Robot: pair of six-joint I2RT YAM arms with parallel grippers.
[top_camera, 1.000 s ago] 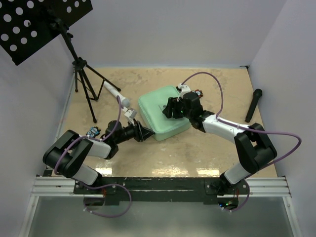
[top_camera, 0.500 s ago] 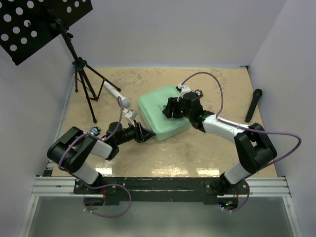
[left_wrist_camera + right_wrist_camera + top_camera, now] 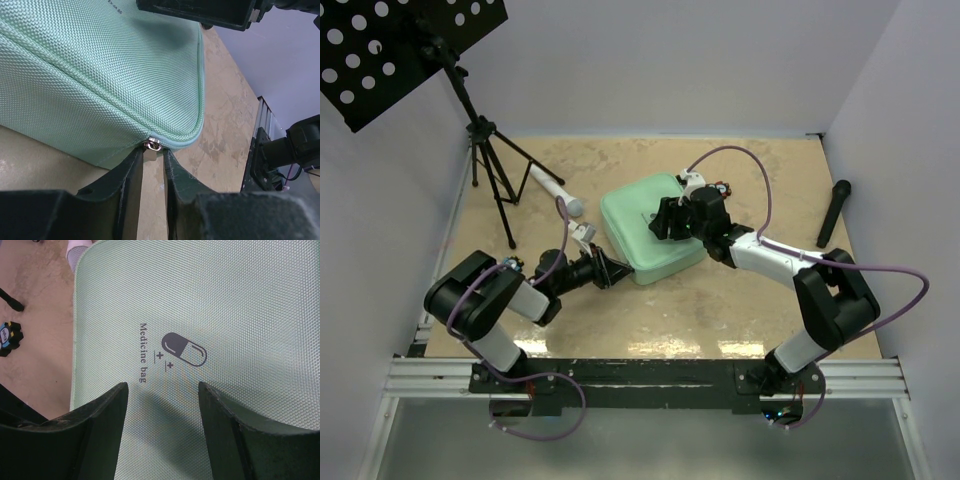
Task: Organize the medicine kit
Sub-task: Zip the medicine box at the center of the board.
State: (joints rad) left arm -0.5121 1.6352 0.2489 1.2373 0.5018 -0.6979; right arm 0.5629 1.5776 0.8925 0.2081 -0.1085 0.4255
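Medicine kit (image 3: 645, 235): a mint-green, roughly square soft case with rounded corners, lying flat and zipped shut near the middle of the table (image 3: 740, 300). The woven fabric and piped seam suggest a light, yielding shell that would sag or slide if dragged by one corner. The firmest purchase is probably the small metal zip pull (image 3: 150, 146) at its near-left corner, with the lid held down against the pull.

Left gripper (image 3: 152, 161): low at that near-left corner, fingers narrow and flanking the zip pull. Whether they have clamped it cannot be told.

Right gripper (image 3: 162, 386): over the lid from the right, fingers spread wide either side of the pill logo (image 3: 184, 349), holding nothing. Contact with the fabric cannot be confirmed.

Surroundings: a white-and-grey cylinder (image 3: 558, 190) lies just beyond the kit's far-left side. A black tripod stand (image 3: 490, 165) rises at the far left. A black cylinder (image 3: 834, 212) rests well apart at the right wall.
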